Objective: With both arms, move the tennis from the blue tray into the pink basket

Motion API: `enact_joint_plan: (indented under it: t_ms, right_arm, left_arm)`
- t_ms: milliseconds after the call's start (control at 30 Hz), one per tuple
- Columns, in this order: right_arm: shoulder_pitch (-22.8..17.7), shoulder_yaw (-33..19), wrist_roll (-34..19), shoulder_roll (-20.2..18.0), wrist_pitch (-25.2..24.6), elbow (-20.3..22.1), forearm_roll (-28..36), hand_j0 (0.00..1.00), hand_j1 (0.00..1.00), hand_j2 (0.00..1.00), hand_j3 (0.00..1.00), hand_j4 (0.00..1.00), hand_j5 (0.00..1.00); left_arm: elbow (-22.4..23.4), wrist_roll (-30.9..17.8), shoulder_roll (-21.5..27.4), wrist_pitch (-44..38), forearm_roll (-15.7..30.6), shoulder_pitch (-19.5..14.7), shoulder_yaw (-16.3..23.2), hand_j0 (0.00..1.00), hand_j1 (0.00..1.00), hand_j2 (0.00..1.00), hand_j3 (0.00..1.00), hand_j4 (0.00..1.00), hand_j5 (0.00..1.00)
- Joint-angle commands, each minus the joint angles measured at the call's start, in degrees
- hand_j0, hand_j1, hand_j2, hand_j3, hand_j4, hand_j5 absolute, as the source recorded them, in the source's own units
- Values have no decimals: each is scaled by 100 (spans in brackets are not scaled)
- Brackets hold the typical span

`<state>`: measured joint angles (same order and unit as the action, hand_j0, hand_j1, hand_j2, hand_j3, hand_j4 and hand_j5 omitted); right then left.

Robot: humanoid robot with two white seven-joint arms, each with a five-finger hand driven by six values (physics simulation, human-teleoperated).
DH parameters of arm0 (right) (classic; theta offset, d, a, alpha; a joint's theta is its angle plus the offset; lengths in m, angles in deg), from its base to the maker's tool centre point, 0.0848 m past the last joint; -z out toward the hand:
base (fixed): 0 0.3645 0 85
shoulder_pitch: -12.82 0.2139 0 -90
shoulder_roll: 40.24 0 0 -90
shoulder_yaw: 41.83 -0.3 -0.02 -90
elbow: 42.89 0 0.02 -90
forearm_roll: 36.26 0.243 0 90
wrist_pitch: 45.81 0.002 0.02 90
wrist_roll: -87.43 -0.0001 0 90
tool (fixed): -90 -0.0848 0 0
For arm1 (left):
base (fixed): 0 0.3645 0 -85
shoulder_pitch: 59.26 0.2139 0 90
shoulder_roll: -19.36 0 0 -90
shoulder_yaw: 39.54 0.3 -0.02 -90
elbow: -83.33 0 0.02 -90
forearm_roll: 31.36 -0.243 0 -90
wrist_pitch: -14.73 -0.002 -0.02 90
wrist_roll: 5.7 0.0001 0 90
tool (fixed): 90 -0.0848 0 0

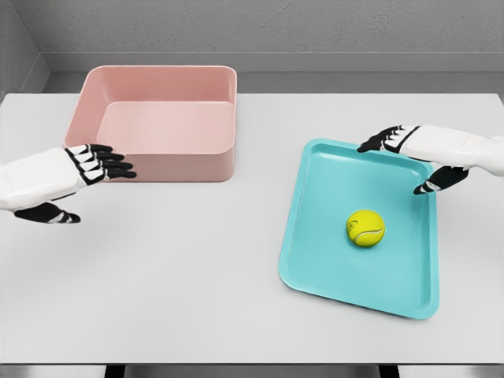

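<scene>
- Right hand (421,153): fingers (376,144) extended and spread, holding nothing; the thumb points down over the far right part of the tray. The hand hangs above the tray's far edge, apart from the ball, a stance that suits a descent onto it.
- Left hand (79,169): fingers (118,165) stretched straight and slightly spread, empty, tips just in front of the basket's near wall; the thumb sits lower, over the bare surface. It appears to wait beside the basket, perhaps to receive or steady.
- Tennis ball (365,227): yellow-green, resting loose on the tray floor, right of centre, touched by neither hand.
- Blue tray (315,260): shallow, turquoise, lying flat and slightly skewed on the right half; its raised rim keeps the ball from rolling off.
- Pink basket (157,165): deep, open-topped, nothing seen inside, at the far left, well apart from the tray.
- Surface (197,276): white, carrying both containers.
- Judgement: the transfer has not begun; the grasp comes next.
</scene>
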<state>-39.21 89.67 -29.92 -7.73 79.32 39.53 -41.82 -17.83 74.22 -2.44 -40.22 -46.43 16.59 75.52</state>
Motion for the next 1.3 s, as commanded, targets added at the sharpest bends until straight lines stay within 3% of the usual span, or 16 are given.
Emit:
enact_joint_plan:
  t_ms: [0, 300, 400, 533, 867, 1267]
  right_arm:
    - [0, 52, 10, -8, -13, 2, 38, 100, 100, 100, 100, 100, 100]
    - [-70, 131, -16, -508, -13, 424, 38, 100, 100, 100, 100, 100, 100]
    - [-237, 149, 1, -544, -13, 872, 38, 100, 100, 100, 100, 100, 100]
    - [-430, 149, 1, -526, -13, 1021, 46, 100, 100, 100, 100, 100, 100]
    - [-562, 201, 1, -104, -13, 995, 38, 100, 100, 100, 100, 100, 100]
    - [-624, 465, 1, -78, -13, 767, 20, 100, 100, 100, 100, 100, 100]
  left_arm:
    - [-9, -12, 0, -6, 31, 0, 52, 100, 100, 100, 100, 100, 100]
    - [0, -12, 44, -6, 48, -70, 52, 100, 100, 100, 100, 100, 100]
    - [0, -12, 71, -6, 48, -105, 43, 100, 100, 100, 100, 100, 100]
    - [0, -12, 176, -6, 66, -167, 43, 100, 100, 100, 100, 100, 100]
    - [0, -12, 211, -6, 74, -176, 34, 100, 100, 100, 100, 100, 100]
    - [0, -12, 220, -6, 83, -316, 34, 100, 100, 100, 100, 100, 100]
